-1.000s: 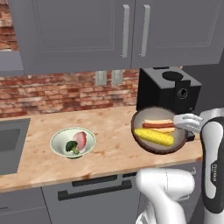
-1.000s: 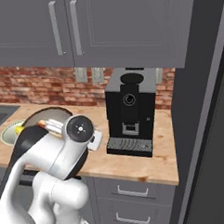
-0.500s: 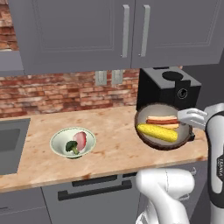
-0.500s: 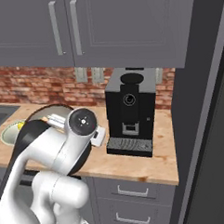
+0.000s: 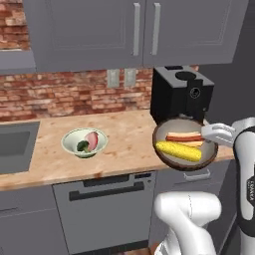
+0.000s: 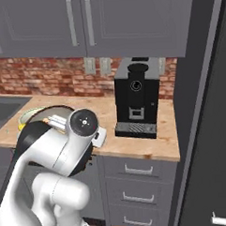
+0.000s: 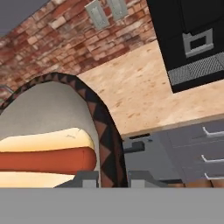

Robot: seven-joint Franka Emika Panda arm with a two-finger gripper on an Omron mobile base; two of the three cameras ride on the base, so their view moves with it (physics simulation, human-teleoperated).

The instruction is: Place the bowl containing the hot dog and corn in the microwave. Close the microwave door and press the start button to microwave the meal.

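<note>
Left base view, left to right: a sink (image 5: 12, 144) occupies the left edge, set into the tabletop (image 5: 124, 137). A pale bowl (image 5: 84, 143) holding broccoli and pink meat rests on the tabletop at centre left. At centre right the bowl (image 5: 172, 157) is held clear of the tabletop, level with its front edge. Inside it the hot dog (image 5: 184, 137) lies toward the back and the corn (image 5: 178, 151) toward the front, side by side. The fingers (image 5: 208, 131) grip the bowl's right rim, closed on it; the white hand extends from the right edge of the frame. The black coffee machine (image 5: 182, 92) stands directly behind the bowl, against the brick wall, just beyond its far rim.

Right base view: the arm's wrist covers most of the bowl (image 6: 40, 114); only part of its rim shows at centre left, above the tabletop. The coffee machine (image 6: 136, 97) stands unobstructed at centre. A dark tall panel fills the right edge.

Hand view: the bowl rim (image 7: 103, 127) arcs from upper left down to bottom centre, passing between the finger tips. The hot dog (image 7: 43, 157) lies at lower left inside the bowl. The coffee machine base (image 7: 197, 52) sits at upper right, drawers below it.
</note>
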